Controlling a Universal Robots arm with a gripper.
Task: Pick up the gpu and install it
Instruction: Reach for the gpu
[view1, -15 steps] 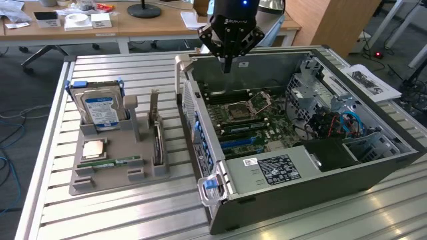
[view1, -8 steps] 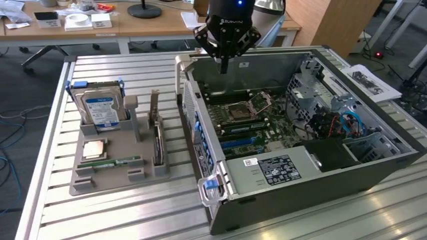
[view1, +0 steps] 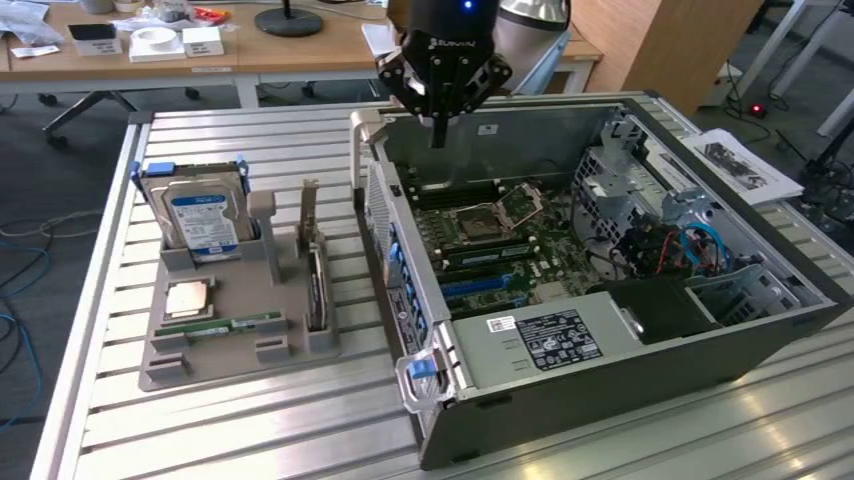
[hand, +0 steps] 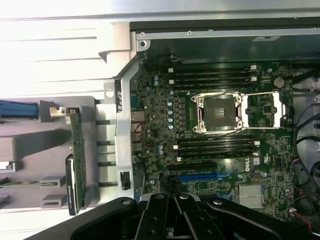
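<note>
- Over on the exterior view's left, the slatted table (view1: 240, 440) has a grey holder (view1: 200, 378) with a separate slot for each part. My guess is that's so the arm finds everything in a known spot. The hard drive (view1: 198, 215) stands upright at the back of it, and a cpu chip (view1: 187, 298) and the memory stick (view1: 227, 324) lie flat in front.
- Along the holder's right side is the gpu (view1: 316, 290), parked on its long edge in a slot. That makes sense, since an upright card offers two flat faces to pinch. Nothing is touching it. The wrist view catches it edge-on, with the green board and the black cooler on one face.
- Well to the right of the holder and high up is the gripper (view1: 438, 135), pointing straight down over the back corner of the computer case (view1: 641, 350). It sits above the case rather than the holder. Its fingers look pinched together with nothing between them.
- The case lies on its side with the panel off, so the motherboard (view1: 501, 240) faces up (easy access from above). The blue slots (view1: 474, 288) look bare.
- I'd say the pick isn't done: the card sits in its slot, well apart from the gripper.
- On the exterior view's right there are cables (view1: 694, 245) inside the case and some papers (view1: 741, 165) on the table.
</note>
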